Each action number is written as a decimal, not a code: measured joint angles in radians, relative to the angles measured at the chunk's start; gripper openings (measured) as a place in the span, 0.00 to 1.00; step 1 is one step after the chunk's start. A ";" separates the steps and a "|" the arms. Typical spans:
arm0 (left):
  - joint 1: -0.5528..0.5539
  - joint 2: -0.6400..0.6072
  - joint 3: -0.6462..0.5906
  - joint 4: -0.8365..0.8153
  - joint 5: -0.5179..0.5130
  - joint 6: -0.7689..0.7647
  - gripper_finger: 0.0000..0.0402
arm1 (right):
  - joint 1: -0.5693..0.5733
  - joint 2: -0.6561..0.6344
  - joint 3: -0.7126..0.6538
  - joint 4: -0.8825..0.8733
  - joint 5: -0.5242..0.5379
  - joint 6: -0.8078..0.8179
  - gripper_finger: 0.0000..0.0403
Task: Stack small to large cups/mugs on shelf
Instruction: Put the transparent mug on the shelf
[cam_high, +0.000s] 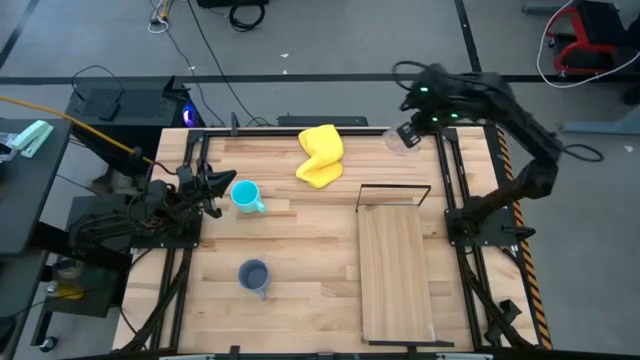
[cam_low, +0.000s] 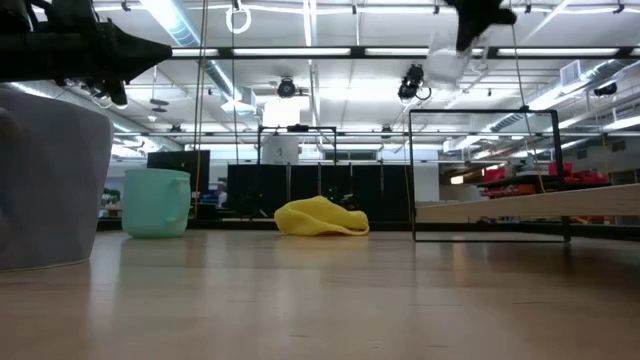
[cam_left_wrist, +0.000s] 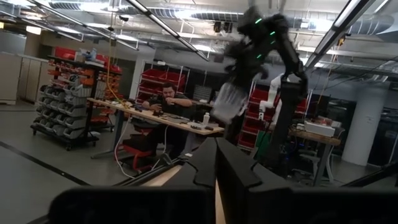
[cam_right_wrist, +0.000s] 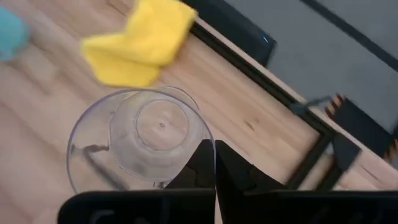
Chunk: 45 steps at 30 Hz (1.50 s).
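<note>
Clear glass (cam_high: 401, 138): held high above the bench's far right corner, beyond the shelf's wire frame, clamped at its rim by the right pincer (cam_right_wrist: 214, 163).
Right arm: reaches up and arches over, wrist pointing down.
Shelf (cam_high: 396, 272): bare board, right side of bench.
Cyan mug (cam_high: 245, 195): left of shelf, just beside left pincer (cam_high: 215, 187).
Grey-blue mug (cam_high: 254, 275): nearer front, left of shelf.
Left pincer: fingers together, empty, held level above the bench.
Yellow cloth (cam_high: 320, 155): beyond shelf's frame.

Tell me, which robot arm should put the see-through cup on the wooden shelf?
The right one, probably. Its right gripper already pinches the clear glass by the rim, up in the air past the shelf. The left gripper waits shut far across the table, beside the cyan mug.
</note>
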 joint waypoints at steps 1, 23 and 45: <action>0.000 0.000 0.000 0.000 0.001 0.000 0.03 | 0.020 -0.018 0.012 0.001 -0.003 0.009 0.00; 0.000 0.000 0.000 -0.006 0.001 0.000 0.04 | 0.645 -0.247 -0.372 0.000 -0.051 0.254 0.00; 0.000 0.000 0.000 -0.028 0.001 0.008 0.06 | 0.665 -0.099 -0.666 0.261 -0.057 -0.001 0.00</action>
